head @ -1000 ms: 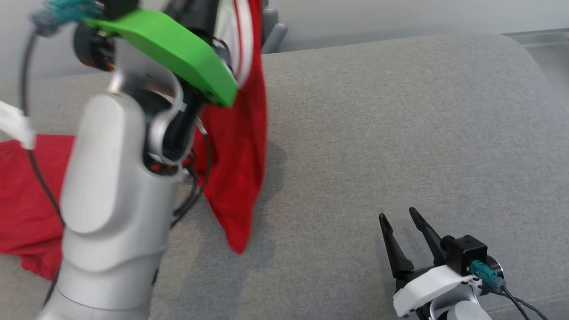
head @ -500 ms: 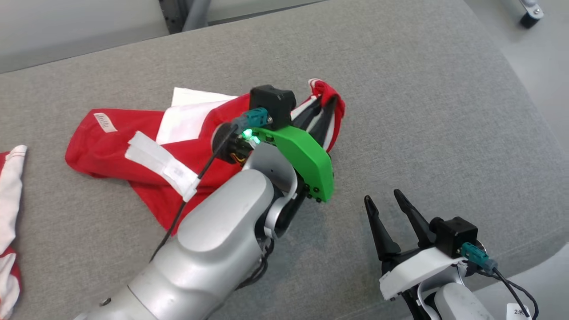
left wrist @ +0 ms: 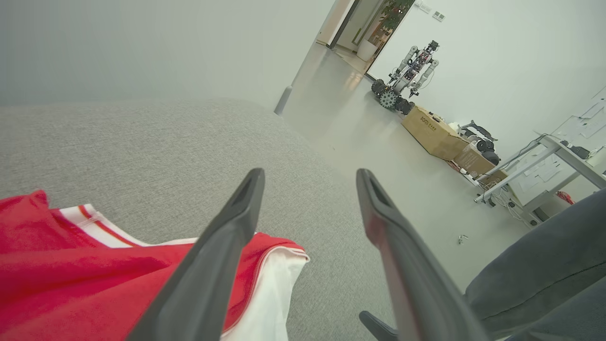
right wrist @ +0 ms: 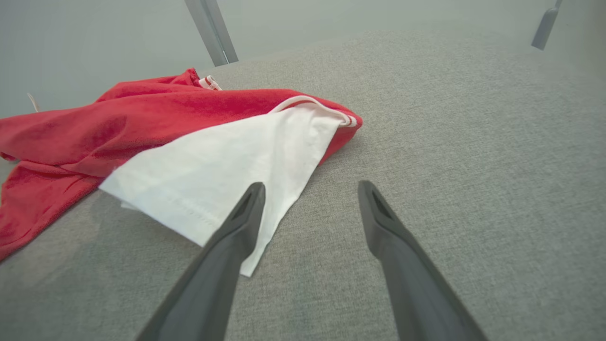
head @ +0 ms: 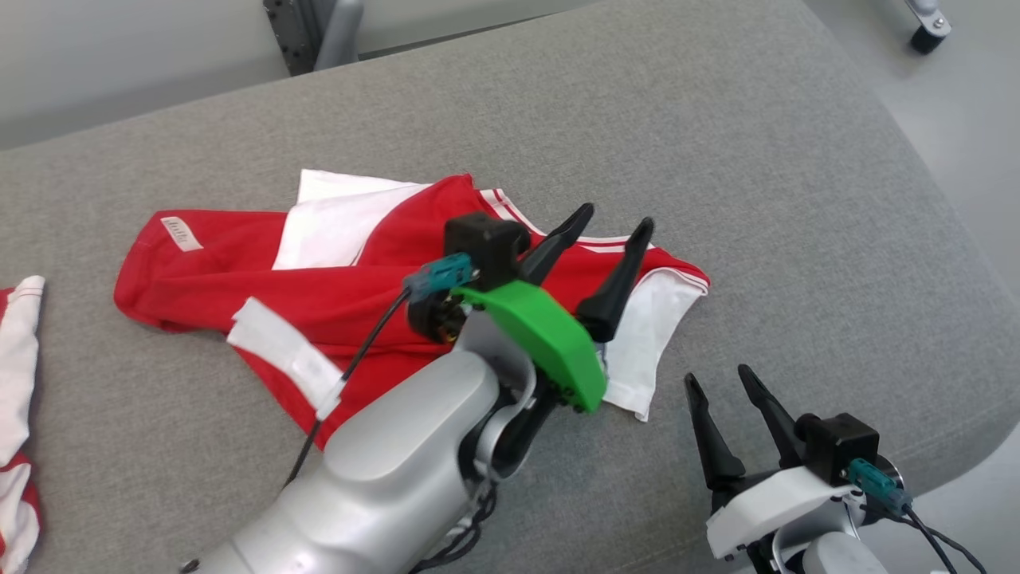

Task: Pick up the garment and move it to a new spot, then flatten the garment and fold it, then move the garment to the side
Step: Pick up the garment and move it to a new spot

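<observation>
A red and white garment [head: 351,271] lies crumpled on the grey padded surface [head: 717,159], with a white panel at its right end [right wrist: 227,175]. My left gripper [head: 617,227] hovers well above the garment's right part, fingers spread wide and empty; in the left wrist view the garment [left wrist: 71,279] lies below and left of the left gripper [left wrist: 310,177]. My right gripper [head: 721,383] stands open near the front edge, just right of the white corner; its wrist view shows the right gripper [right wrist: 310,189] empty beside that corner.
Another red and white cloth [head: 16,399] lies at the far left edge. The padded surface drops off at the right to floor [head: 956,119]. The left wrist view shows cardboard boxes [left wrist: 431,137], another robot [left wrist: 407,76] and a desk [left wrist: 558,161] beyond.
The left gripper lowered the garment from hanging in the air onto the surface, then opened and let go. The camera tilted down. The right gripper stayed open.
</observation>
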`<state>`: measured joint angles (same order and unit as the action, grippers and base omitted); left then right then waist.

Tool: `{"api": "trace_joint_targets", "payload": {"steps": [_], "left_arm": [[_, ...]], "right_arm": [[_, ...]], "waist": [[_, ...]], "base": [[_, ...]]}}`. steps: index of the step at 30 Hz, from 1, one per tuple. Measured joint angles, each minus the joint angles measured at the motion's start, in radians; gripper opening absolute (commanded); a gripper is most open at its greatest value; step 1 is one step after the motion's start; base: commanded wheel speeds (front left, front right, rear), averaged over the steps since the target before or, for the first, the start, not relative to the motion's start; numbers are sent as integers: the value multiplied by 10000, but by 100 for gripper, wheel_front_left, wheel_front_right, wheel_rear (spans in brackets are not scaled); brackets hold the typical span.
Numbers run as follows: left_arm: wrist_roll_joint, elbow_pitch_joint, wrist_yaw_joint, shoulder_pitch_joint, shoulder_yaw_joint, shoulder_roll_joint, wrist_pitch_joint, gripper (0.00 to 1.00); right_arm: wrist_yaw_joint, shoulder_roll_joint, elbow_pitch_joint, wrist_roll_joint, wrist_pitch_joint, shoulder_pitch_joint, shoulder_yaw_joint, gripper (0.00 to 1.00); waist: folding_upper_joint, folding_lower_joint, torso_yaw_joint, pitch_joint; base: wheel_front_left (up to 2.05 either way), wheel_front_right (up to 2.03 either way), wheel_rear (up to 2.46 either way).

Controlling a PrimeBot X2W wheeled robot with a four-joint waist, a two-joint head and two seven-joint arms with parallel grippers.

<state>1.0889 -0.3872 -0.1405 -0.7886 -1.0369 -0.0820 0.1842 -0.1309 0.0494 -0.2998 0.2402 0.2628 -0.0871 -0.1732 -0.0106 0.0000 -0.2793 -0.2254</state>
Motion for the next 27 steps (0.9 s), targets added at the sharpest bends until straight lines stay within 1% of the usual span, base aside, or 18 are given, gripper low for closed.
{"api": "trace_joint_targets", "payload": {"steps": [1,2,6,9,11,14,16,18,20,27], "left_arm": [[0,0,0,0,0,0,0,100],[-219,140,-125,191,-6,-265,157,100],[-506,905,-890,1421,351,-1398,612,100],[-924,1540,-1524,2456,706,-2100,731,100],[-978,1799,-1825,3162,1108,-2470,767,100],[-1896,2036,-2303,4013,1599,-2859,769,100],[-2489,2249,-2568,4555,2123,-2886,784,100],[-3064,2431,-2596,5182,2560,-2803,782,100],[-3505,2552,-2594,5811,3149,-2585,784,100],[-4865,2665,-2104,7676,5089,-1728,800,100]], "right_arm": [[0,0,0,0,0,0,0,100],[0,-2,36,-77,0,99,84,100],[0,-12,337,-343,0,557,529,100],[0,-6,566,-552,0,895,807,100],[0,-10,702,-631,-2,1094,1001,100],[0,4,807,-731,0,1349,1189,100],[0,2,855,-775,0,1505,1279,100],[0,8,911,-849,0,1648,1386,100],[0,8,936,-882,0,1767,1461,100],[0,6,993,-1047,0,2155,1634,100]], "waist": [[0,0,0,0],[0,0,89,79],[0,0,529,421],[0,0,879,667],[0,0,1118,826],[0,0,1439,1073],[0,0,1612,1253],[0,0,1774,1415],[0,0,1923,1565],[0,0,2279,1993]], "base": [[0,0,0],[0,0,0],[0,0,0],[0,0,0],[0,0,0],[0,0,0],[0,0,0],[0,0,0],[0,0,0],[0,0,0]]}}
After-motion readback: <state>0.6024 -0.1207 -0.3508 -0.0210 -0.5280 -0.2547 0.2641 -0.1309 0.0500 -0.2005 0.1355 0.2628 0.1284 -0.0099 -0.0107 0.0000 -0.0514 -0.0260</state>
